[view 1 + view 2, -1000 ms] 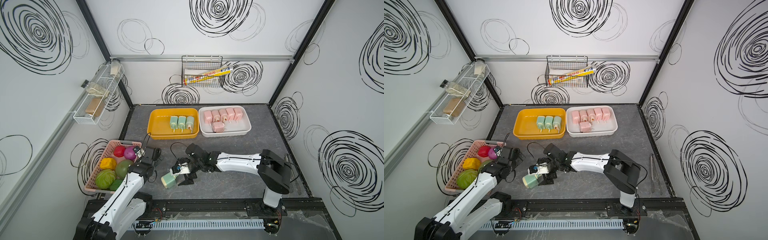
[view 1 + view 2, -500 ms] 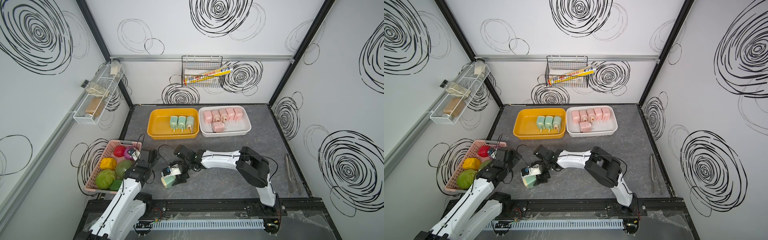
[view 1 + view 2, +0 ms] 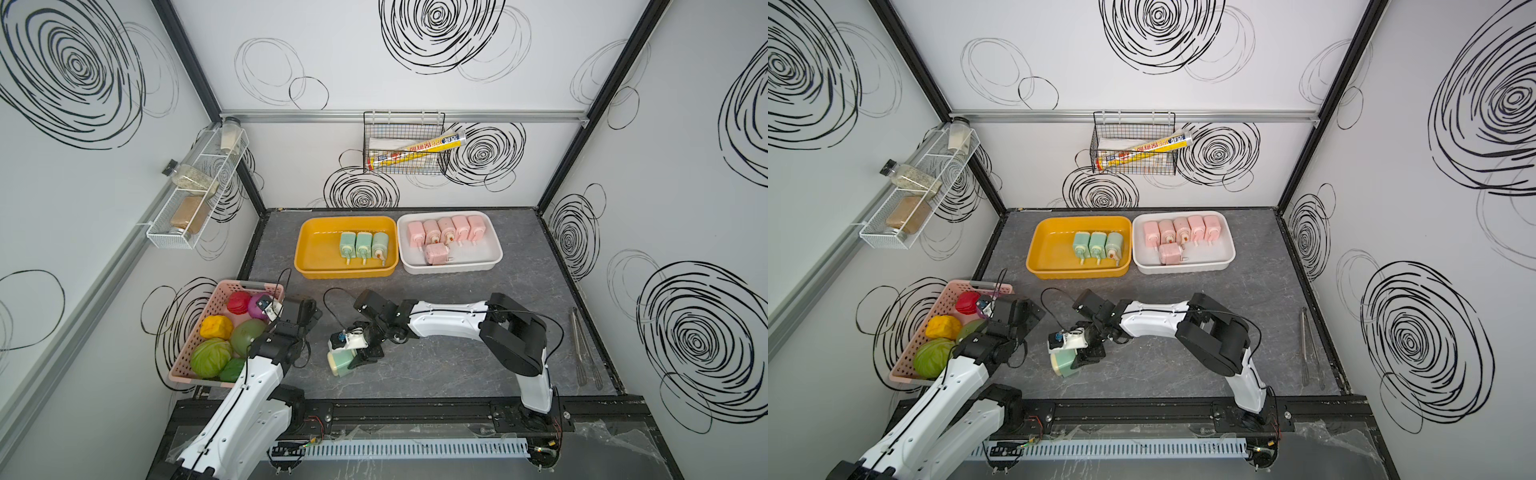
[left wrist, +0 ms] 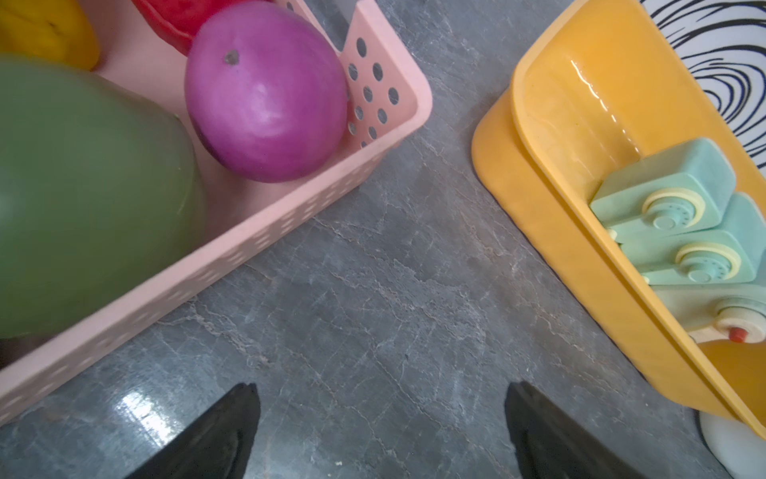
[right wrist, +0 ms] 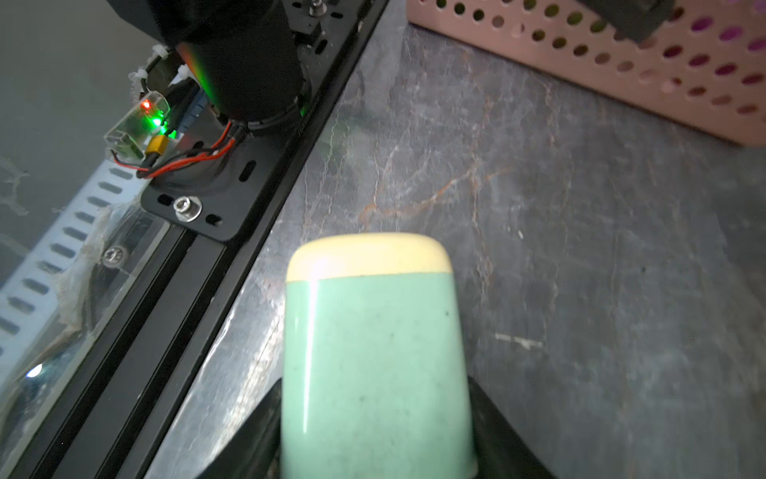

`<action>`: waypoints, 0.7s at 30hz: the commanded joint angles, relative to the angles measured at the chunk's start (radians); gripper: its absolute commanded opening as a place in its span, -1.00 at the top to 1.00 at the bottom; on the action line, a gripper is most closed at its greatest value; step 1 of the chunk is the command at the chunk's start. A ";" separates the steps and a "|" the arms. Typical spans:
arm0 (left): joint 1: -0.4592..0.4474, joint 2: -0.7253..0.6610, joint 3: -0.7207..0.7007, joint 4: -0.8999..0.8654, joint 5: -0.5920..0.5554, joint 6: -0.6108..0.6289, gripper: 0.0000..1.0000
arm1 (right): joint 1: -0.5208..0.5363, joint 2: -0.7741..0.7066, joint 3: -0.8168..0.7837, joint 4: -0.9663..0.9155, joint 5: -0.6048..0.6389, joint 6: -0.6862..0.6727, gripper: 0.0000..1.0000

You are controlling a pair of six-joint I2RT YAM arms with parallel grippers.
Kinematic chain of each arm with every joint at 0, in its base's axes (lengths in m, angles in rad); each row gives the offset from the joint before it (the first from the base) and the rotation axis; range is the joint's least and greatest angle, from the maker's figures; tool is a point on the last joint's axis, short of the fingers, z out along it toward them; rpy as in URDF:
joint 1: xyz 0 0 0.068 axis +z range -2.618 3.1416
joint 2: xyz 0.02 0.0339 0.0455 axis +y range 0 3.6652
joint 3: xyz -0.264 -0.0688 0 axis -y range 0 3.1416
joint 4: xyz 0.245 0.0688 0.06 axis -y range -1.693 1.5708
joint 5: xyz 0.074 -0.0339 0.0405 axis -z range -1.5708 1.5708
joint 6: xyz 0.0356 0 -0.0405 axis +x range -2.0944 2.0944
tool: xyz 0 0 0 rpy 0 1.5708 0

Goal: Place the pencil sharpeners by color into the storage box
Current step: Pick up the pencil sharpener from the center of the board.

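Observation:
A mint green pencil sharpener point(image 3: 341, 362) point(image 3: 1064, 365) with a cream end lies on the grey table near the front edge. My right gripper point(image 5: 375, 390) is shut on it, with a black finger pressed against each long side of the green body point(image 5: 373, 352). Three green sharpeners point(image 3: 363, 245) lie in the yellow storage box point(image 3: 320, 249). Several pink sharpeners point(image 3: 446, 228) lie in the white storage box point(image 3: 482, 257) beside it. My left gripper point(image 4: 381, 394) point(image 3: 301, 309) hangs open over bare table between the pink basket and the yellow box, holding nothing.
A pink perforated basket point(image 3: 249, 286) of toy fruits stands at the front left, close to my left arm. Metal tongs point(image 3: 584, 349) lie by the right wall. The black front rail point(image 5: 215, 290) runs just beside the gripped sharpener. A wire basket point(image 3: 403, 145) hangs on the back wall.
My right gripper has slid over the green sharpener and drawn its jaws in against its sides. The sharpener has shifted slightly to the right with the gripper. The left gripper stays open and has barely moved.

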 commanded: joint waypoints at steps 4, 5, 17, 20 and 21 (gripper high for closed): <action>-0.135 -0.001 -0.027 0.137 0.023 0.084 -0.98 | -0.105 -0.219 -0.191 0.149 0.213 0.243 -0.07; -0.167 0.000 -0.030 0.151 0.022 0.089 -0.98 | -0.115 -0.242 -0.222 0.162 0.251 0.273 -0.07; -0.325 0.054 -0.042 0.300 0.073 0.192 -0.98 | -0.179 -0.440 -0.453 0.284 0.631 0.626 -0.08; -0.352 0.062 -0.046 0.331 0.088 0.207 -0.98 | -0.180 -0.450 -0.483 0.319 0.659 0.696 -0.09; -0.357 0.066 -0.046 0.338 0.098 0.212 -0.99 | -0.180 -0.447 -0.487 0.324 0.659 0.710 -0.10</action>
